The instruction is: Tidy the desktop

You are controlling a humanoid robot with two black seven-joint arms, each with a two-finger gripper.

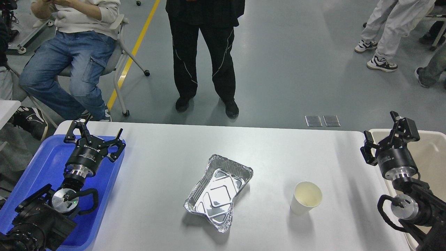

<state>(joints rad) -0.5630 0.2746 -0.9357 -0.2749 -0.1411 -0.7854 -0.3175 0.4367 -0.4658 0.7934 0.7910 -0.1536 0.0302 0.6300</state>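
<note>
The desktop fills the foreground; an upright paper cup stands right of a crumpled foil tray; farther out, left gripper and right gripper hover open-fingered; squeezing could tip the light cup or crush the foil.

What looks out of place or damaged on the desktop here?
The foil tray lies askew mid-desktop, its rim crumpled. A paper cup stands upright right of it. No spill is visible.

Both arms reach forward – left claw and right claw spread open
</note>
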